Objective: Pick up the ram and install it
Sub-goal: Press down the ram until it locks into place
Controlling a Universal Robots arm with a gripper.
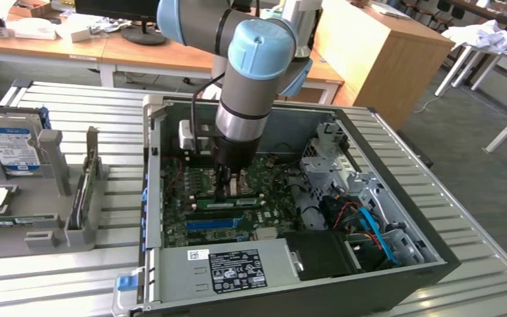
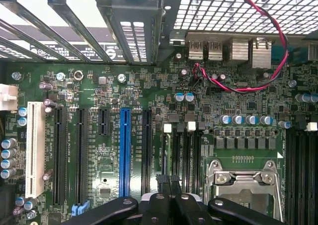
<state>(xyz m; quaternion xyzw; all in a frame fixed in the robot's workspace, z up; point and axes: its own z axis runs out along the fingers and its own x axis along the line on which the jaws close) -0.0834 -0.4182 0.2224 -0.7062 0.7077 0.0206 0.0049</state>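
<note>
Your gripper (image 1: 229, 193) is down inside the open black computer case (image 1: 395, 198), its dark fingers (image 2: 169, 205) clenched together right over the green motherboard (image 2: 99, 91). They pinch nothing. In the exterior view the ram (image 1: 227, 203), a long thin green circuit-board stick with a pale label, lies level across the board directly under the fingertips, at the dark memory slots and just above the bright blue plastic slot strip (image 1: 212, 224). It looks to be in or on a slot, but you cannot tell whether it is fully seated.

Judging from this, the main risk is uneven seating. If the fingers bear on one spot away from the stick's middle, one end could go home while the other rides high, and more pressure would then flex the stick or the motherboard.

A second risk is misalignment: if the notch is off its key, pushing will jam the stick rather than latch it.

Watch the loose red and black cable (image 2: 278, 41) and the small upright capacitors (image 2: 238, 119) near the slots; any sideways drift of the wrist could snag or knock them.
</note>
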